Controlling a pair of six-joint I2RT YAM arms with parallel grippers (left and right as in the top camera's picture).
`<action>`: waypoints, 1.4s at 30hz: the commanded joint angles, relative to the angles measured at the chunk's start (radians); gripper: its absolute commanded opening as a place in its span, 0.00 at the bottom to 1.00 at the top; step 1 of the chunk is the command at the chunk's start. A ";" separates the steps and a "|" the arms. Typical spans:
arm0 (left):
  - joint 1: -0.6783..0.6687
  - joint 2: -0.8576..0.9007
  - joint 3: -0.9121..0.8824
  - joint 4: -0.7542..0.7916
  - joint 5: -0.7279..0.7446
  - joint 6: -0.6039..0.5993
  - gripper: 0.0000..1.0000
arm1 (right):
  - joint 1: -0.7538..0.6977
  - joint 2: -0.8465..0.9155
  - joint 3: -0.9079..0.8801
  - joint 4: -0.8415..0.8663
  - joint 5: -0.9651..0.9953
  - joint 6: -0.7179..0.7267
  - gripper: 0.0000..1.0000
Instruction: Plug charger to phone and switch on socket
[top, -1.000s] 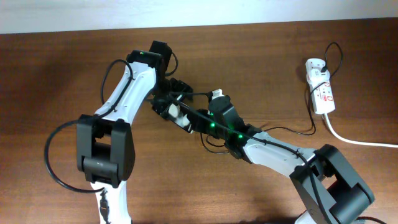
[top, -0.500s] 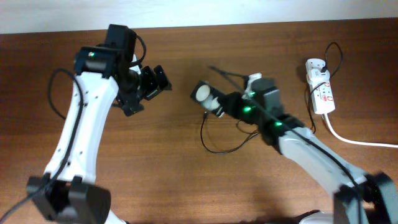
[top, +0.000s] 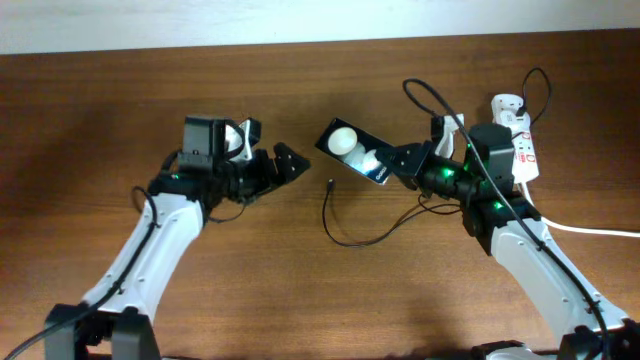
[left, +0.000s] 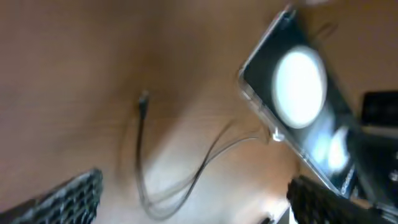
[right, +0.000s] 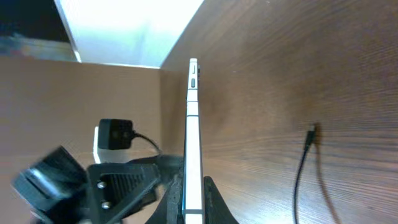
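The phone (top: 352, 152), a black slab with white round patches, is held tilted above the table by my right gripper (top: 398, 160), which is shut on its right end. In the right wrist view the phone (right: 194, 124) stands edge-on between the fingers (right: 194, 202). The charger, a thin black cable, lies looped on the table with its plug tip (top: 331, 184) free, just below the phone; the tip also shows in the left wrist view (left: 143, 98) and the right wrist view (right: 313, 130). My left gripper (top: 283, 168) is open and empty, left of the phone. The socket (top: 520, 152) lies at the far right.
A white adapter (top: 505, 105) sits in the socket's far end, and a thick white cord (top: 585, 229) runs off the right edge. The cable's loop (top: 350, 242) lies in the table's middle. A pale wall borders the table's far edge.
The two arms have drawn apart. My right gripper has carried the phone to the right and lifted it; my left gripper has swung left, then come back near the centre, open.
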 joint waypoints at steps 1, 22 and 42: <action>-0.038 -0.023 -0.069 0.122 -0.021 -0.089 0.99 | -0.005 -0.013 -0.008 0.038 -0.023 0.082 0.04; -0.049 -0.022 -0.069 0.557 0.010 -0.452 0.99 | 0.234 0.230 -0.009 0.614 0.164 0.310 0.04; -0.049 -0.022 -0.069 0.599 -0.069 -0.557 0.42 | 0.297 0.249 -0.009 0.610 0.213 0.466 0.04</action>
